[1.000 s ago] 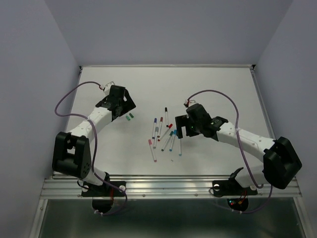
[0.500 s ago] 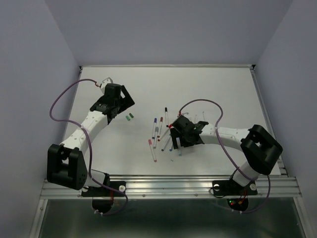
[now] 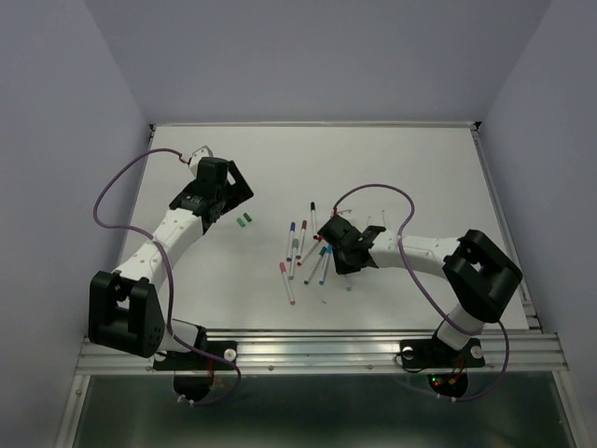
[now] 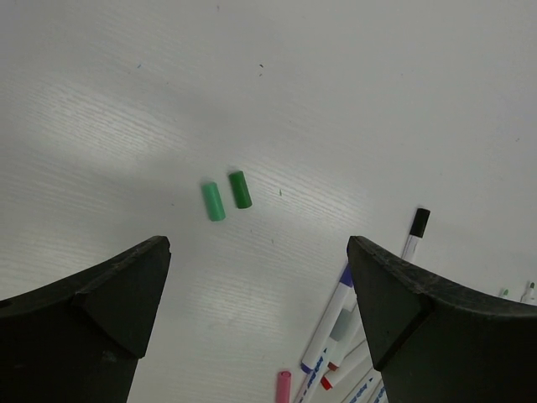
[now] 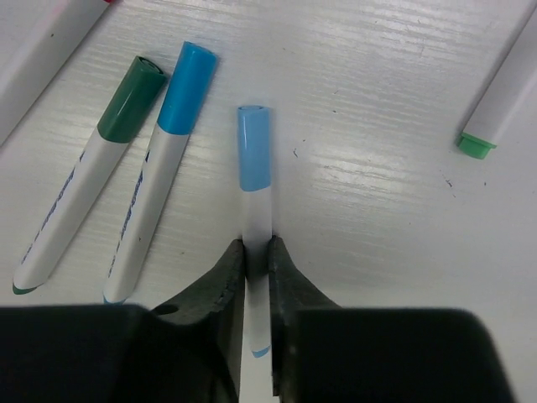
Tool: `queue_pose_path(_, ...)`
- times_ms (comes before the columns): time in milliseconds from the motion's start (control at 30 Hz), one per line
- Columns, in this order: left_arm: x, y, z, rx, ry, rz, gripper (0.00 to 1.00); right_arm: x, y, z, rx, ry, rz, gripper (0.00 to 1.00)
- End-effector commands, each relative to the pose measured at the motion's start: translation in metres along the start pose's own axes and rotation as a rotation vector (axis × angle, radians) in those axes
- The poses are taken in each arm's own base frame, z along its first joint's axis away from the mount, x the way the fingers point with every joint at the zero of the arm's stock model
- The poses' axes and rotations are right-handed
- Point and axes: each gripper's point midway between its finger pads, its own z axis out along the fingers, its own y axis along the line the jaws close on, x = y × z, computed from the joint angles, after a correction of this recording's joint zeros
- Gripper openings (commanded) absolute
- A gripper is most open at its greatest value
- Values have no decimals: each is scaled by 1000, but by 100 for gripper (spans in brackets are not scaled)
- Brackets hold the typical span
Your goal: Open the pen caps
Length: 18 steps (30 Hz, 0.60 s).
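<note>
Several white-barrelled pens (image 3: pixel 303 252) with coloured caps lie fanned out mid-table. My right gripper (image 3: pixel 343 254) is down at the right edge of the fan. In the right wrist view it (image 5: pixel 256 248) is shut on the white barrel of a pen (image 5: pixel 256 214), and the light-blue cap (image 5: pixel 254 147) on that pen points away from the fingers. A dark-green-capped pen (image 5: pixel 130 99) and a blue-capped pen (image 5: pixel 186 75) lie just to its left. Two loose green caps (image 4: pixel 213 201) (image 4: pixel 241 190) lie side by side on the table. My left gripper (image 4: pixel 256 277) hovers open above them, holding nothing.
A pen with a bare green tip (image 5: pixel 477 147) lies to the right of the held one. A black-capped pen (image 4: pixel 419 222) lies at the far side of the fan, a purple-capped one (image 4: pixel 346 277) at its left and a pink cap (image 4: pixel 284 386) at the near side. The table's raised metal rail (image 3: pixel 317 341) runs along the front.
My right arm swung left and down onto the fan of pens, and its fingers closed on the light-blue-capped pen. The left arm shifted slightly toward the back, then held still, open.
</note>
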Motion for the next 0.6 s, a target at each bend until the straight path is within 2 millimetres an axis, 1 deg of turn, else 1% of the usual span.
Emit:
queue_pose_path(0, -10, -1, -5, 11, -45, 9, 99, 19, 4, 11, -17, 57, -5, 8)
queue_pose_path(33, -10, -2, -5, 12, -45, 11, 99, 20, 3, 11, -23, 55, -21, 1)
queue_pose_path(100, -9, -5, -5, 30, -34, 21, 99, 20, 0, 10, -25, 43, -42, 1)
queue_pose_path(133, -8, -11, -5, 63, -25, 24, 99, 10, 0, 5, -31, 0, -61, 1)
queue_pose_path(200, -6, -20, -8, 117, -13, 33, 99, -4, 1, -3, -44, -55, -80, 1)
queue_pose_path(233, -1, -23, -9, 151, 0, 50, 99, -20, 5, -14, -69, -118, -91, 1)
queue_pose_path(267, -1, -43, -18, 266, 8, 54, 99, -29, 7, -21, -82, -156, -96, 1)
queue_pose_path(300, 2, -54, -24, 334, 19, 69, 99, -41, 6, -28, -98, -195, -88, 1)
queue_pose_path(333, 8, -73, -36, 458, 31, 93, 99, -58, 9, -43, -145, -264, -90, 1)
queue_pose_path(400, 14, -94, -52, 580, 36, 119, 99, -73, 18, -59, -239, -314, -82, 1)
queue_pose_path(433, 24, -104, -60, 634, 56, 134, 99, -86, 18, -66, -280, -360, -75, 1)
queue_pose_path(467, 27, -114, -67, 682, 60, 141, 99, -90, 22, -74, -323, -380, -75, 1)
queue_pose_path(500, 28, -126, -79, 752, 56, 151, 99, -96, 29, -88, -393, -404, -75, 1)
queue_pose_path(567, 35, -140, -89, 813, 67, 155, 99, -107, 37, -100, -469, -445, -81, 1)
